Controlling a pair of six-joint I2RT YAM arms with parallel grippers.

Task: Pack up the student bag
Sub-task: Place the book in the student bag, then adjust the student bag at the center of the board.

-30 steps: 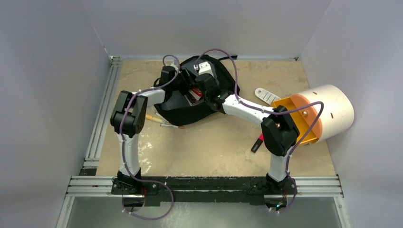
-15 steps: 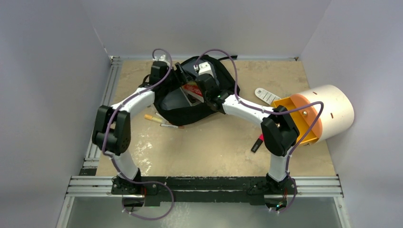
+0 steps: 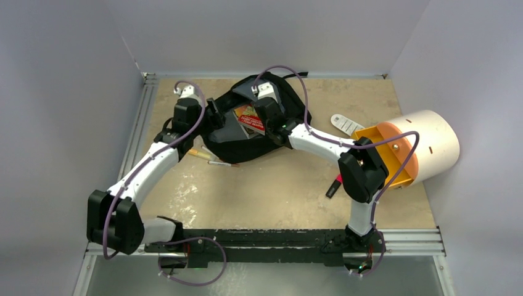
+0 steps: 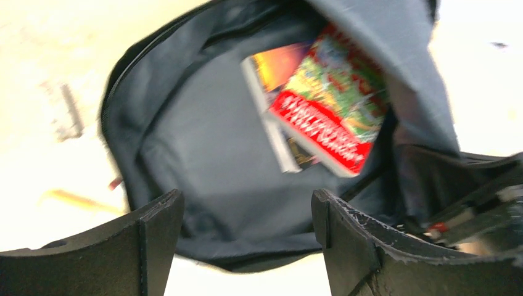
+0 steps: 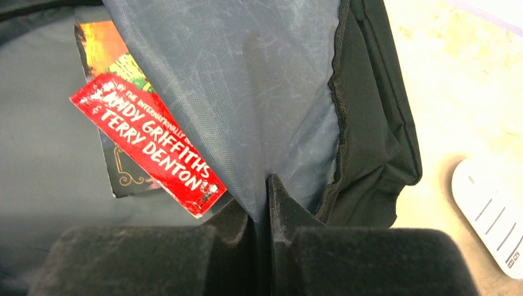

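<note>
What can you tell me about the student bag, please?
The student bag is a soft, rounded black fabric backpack with grey lining. It lies at the far middle of the table with its mouth gaping. A book with a red band lies inside, partly under a lining flap. The right arm's jaws are shut on that flap, holding it up.

The student bag [image 4: 203, 185] gapes open, a red-banded book [image 4: 324, 111] on its grey lining; the left gripper [image 4: 245, 209] faces it, jaws wide apart.
</note>
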